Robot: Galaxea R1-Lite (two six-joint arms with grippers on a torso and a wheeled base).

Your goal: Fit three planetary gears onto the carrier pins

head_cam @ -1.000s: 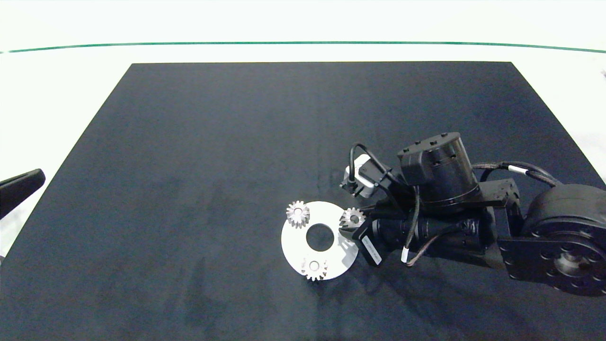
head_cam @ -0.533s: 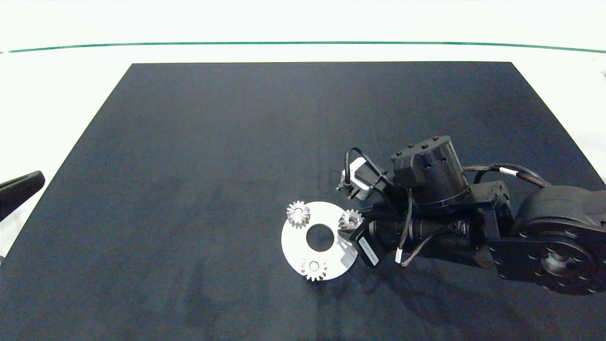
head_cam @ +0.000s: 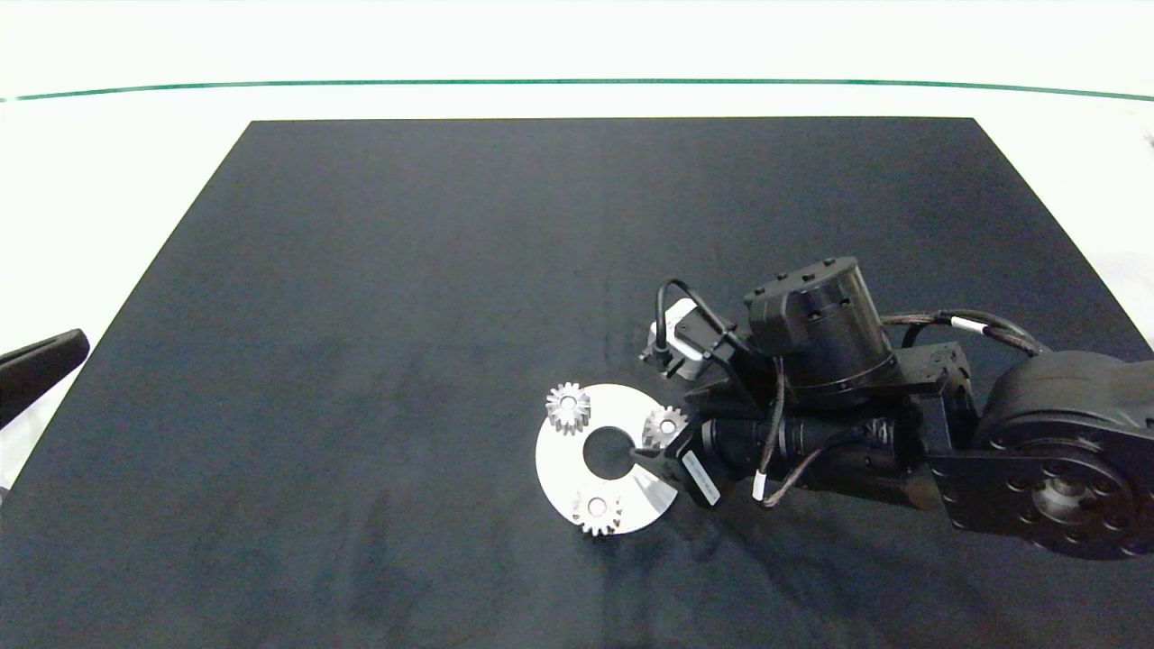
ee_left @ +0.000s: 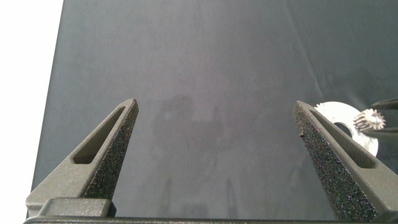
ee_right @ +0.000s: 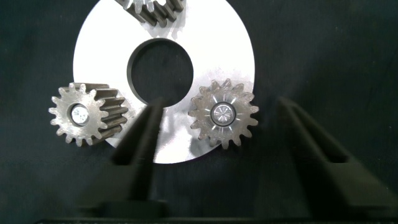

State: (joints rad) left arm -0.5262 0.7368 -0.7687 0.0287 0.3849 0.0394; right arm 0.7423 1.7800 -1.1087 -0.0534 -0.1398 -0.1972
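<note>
A flat white disc with a large centre hole lies on the dark mat. Three silvery planetary gears sit on it in a triangle: one far left, one near, one right. In the right wrist view each whole gear shows a whitish carrier pin end in its centre hole; the third gear is cut off. My right gripper is open, its fingers straddling the right gear without touching it. My left gripper is open and holds nothing.
The left arm rests at the mat's left edge, far from the disc. The right arm's bulky wrist and cables crowd the area to the right of the disc. The dark mat lies on a white table.
The right arm shifted slightly left. The right-hand gear moved a little nearer the disc's hole, and a finger now reaches the hole's edge. The left arm stayed put.
</note>
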